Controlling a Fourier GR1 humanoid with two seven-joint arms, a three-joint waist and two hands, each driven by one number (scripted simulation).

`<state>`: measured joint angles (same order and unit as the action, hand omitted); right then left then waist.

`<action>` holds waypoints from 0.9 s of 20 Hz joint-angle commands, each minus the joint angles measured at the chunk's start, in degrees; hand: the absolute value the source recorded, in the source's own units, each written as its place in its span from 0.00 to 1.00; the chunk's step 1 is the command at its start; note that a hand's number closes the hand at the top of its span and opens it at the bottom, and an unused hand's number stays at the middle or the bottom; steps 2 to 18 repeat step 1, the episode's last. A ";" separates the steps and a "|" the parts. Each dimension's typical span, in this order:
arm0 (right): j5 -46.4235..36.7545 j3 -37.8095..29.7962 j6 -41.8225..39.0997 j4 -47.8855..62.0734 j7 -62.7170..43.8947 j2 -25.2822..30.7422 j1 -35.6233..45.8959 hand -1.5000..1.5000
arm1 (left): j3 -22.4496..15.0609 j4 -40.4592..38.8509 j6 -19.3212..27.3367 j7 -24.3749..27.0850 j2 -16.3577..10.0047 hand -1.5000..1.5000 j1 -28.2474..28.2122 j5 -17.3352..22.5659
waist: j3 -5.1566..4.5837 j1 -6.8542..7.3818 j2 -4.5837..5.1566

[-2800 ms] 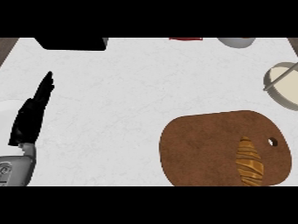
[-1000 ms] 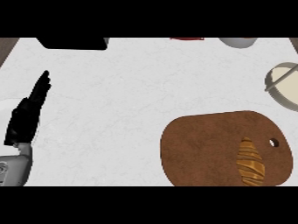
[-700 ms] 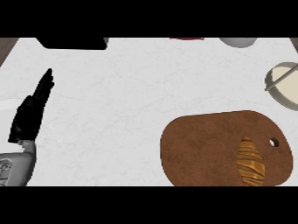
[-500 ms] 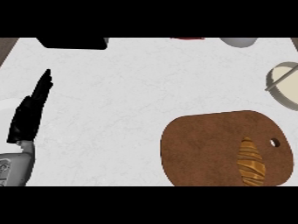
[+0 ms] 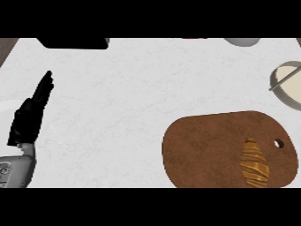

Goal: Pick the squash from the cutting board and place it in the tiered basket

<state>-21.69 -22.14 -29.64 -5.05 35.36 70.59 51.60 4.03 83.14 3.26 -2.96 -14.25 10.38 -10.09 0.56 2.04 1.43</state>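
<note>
While my left robot hand point(image 5: 28, 119) rests released at frame left, the squash point(image 5: 255, 164) lies on the board point(image 5: 205, 150), lower right: stiff, ribbed, likely light; grasp mid-body.

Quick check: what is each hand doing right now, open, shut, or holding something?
Left hand: open, fingers straight, holding nothing.
Right hand: not in view.
</note>
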 commanded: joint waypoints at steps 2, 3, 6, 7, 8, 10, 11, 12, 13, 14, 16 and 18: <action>1.85 -1.88 -4.97 1.22 4.50 1.47 -2.78 0.00 | -0.43 0.10 0.51 -0.86 0.33 0.50 1.26 -0.66 | 0.16 -0.27 0.13; 1.85 -1.88 -4.97 1.22 4.50 1.47 -2.78 0.00 | -0.43 0.10 0.51 -0.86 0.33 0.50 1.26 -0.66 | 0.16 -0.27 0.13; 1.85 -1.88 -4.97 1.22 4.50 1.47 -2.78 0.00 | -0.43 0.10 0.51 -0.86 0.33 0.50 1.26 -0.66 | 0.16 -0.27 0.13; 1.85 -1.88 -4.97 1.22 4.50 1.47 -2.78 0.00 | -0.43 0.10 0.51 -0.86 0.33 0.50 1.26 -0.66 | 0.16 -0.27 0.13; 1.85 -1.88 -4.97 1.22 4.50 1.47 -2.78 0.00 | -0.43 0.10 0.51 -0.86 0.33 0.50 1.26 -0.66 | 0.16 -0.27 0.13; 1.85 -1.88 -4.97 1.22 4.50 1.47 -2.78 0.00 | -0.43 0.10 0.51 -0.86 0.33 0.50 1.26 -0.66 | 0.16 -0.27 0.13; 1.85 -1.88 -4.97 1.22 4.50 1.47 -2.78 0.00 | -0.43 0.10 0.51 -0.86 0.33 0.50 1.26 -0.66 | 0.16 -0.27 0.13; 1.85 -1.88 -4.97 1.22 4.50 1.47 -2.78 0.00 | -0.43 0.10 0.51 -0.86 0.33 0.50 1.26 -0.66 | 0.16 -0.27 0.13; 1.85 -1.88 -4.97 1.22 4.50 1.47 -2.78 0.00 | -0.43 0.10 0.51 -0.86 0.33 0.50 1.26 -0.66 | 0.16 -0.27 0.13; 1.85 -1.88 -4.97 1.22 4.50 1.47 -2.78 0.00 | -0.43 0.10 0.51 -0.86 0.33 0.50 1.26 -0.66 | 0.16 -0.27 0.13; 1.85 -1.88 -4.97 1.22 4.50 1.47 -2.78 0.00 | -0.43 0.10 0.51 -0.86 0.33 0.50 1.26 -0.66 | 0.16 -0.27 0.13; 1.85 -1.88 -4.97 1.22 4.50 1.47 -2.78 0.00 | -0.43 0.10 0.51 -0.86 0.33 0.50 1.26 -0.66 | 0.16 -0.27 0.13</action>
